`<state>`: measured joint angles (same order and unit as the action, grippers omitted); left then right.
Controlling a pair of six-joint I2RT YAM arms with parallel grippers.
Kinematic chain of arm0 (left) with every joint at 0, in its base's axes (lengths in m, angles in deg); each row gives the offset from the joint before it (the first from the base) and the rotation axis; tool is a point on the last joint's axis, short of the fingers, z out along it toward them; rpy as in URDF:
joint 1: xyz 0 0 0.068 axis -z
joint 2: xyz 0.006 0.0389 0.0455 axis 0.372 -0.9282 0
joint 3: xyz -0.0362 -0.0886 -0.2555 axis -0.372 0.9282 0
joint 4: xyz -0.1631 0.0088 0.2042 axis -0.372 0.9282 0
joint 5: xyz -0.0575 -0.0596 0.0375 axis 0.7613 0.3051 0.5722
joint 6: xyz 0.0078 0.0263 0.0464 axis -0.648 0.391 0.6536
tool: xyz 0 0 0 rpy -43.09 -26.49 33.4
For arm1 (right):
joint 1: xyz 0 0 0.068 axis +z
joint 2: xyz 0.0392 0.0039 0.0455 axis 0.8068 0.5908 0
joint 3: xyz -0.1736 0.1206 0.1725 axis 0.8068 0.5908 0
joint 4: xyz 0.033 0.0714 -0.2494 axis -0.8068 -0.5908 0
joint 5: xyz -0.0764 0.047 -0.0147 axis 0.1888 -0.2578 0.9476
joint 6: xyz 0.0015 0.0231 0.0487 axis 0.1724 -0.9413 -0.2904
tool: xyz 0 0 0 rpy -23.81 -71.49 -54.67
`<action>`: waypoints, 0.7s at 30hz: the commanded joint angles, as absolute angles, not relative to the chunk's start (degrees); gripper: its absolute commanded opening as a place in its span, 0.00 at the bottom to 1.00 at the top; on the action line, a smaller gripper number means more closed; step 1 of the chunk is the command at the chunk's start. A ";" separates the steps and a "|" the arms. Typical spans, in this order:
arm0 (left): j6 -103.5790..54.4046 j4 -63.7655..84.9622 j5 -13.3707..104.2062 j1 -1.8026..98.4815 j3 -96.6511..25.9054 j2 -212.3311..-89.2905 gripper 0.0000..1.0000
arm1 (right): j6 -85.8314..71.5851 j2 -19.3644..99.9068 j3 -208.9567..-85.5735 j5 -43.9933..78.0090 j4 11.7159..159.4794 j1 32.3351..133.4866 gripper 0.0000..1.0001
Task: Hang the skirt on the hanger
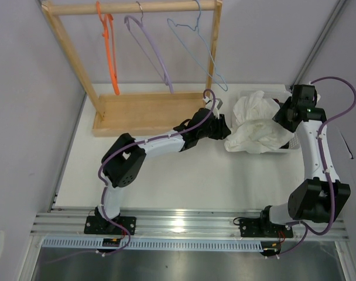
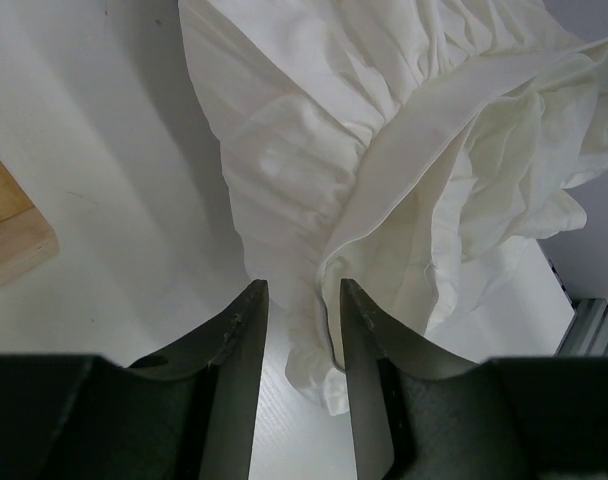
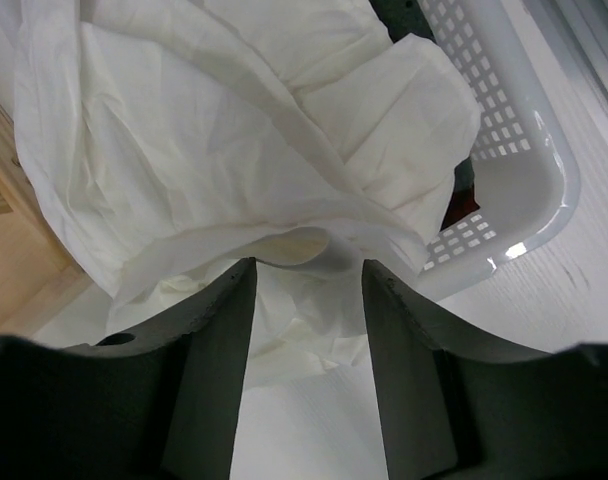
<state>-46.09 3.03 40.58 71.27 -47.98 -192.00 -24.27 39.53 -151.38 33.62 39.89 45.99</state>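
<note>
The white frilled skirt lies bunched at the right, draped over a white basket. The orange hanger hangs at the left end of the wooden rack's rail, far from both grippers. My left gripper is at the skirt's left edge. In the left wrist view it is open, with a frilled edge of the skirt lying between the jaws, not pinched. My right gripper is at the skirt's right side. In the right wrist view it is open, with skirt fabric just ahead and under the fingertips.
A lilac hanger and a pale blue wire hanger hang on the same rail. The rack's wooden base lies just left of my left gripper. The white perforated basket sits under the skirt at the table's right edge.
</note>
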 commanded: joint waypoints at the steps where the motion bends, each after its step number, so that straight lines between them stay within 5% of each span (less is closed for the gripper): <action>1: -46.32 2.42 41.29 71.67 -50.57 -192.12 0.37 | -25.27 40.14 -151.79 32.65 41.99 46.31 0.47; 5: -45.44 2.95 41.20 71.59 -50.83 -191.86 0.26 | -25.71 38.91 -150.82 32.38 42.07 46.40 0.13; 7: -44.91 3.82 40.67 71.59 -50.83 -190.90 0.11 | -25.88 38.47 -151.26 32.38 41.64 46.40 0.02; 9: -43.95 4.44 39.97 71.59 -50.31 -189.76 0.00 | -25.88 37.77 -152.05 32.30 41.20 46.49 0.00; 21: -39.11 9.44 31.19 71.41 -42.66 -172.54 0.00 | -23.95 32.58 -161.89 32.38 35.40 52.53 0.00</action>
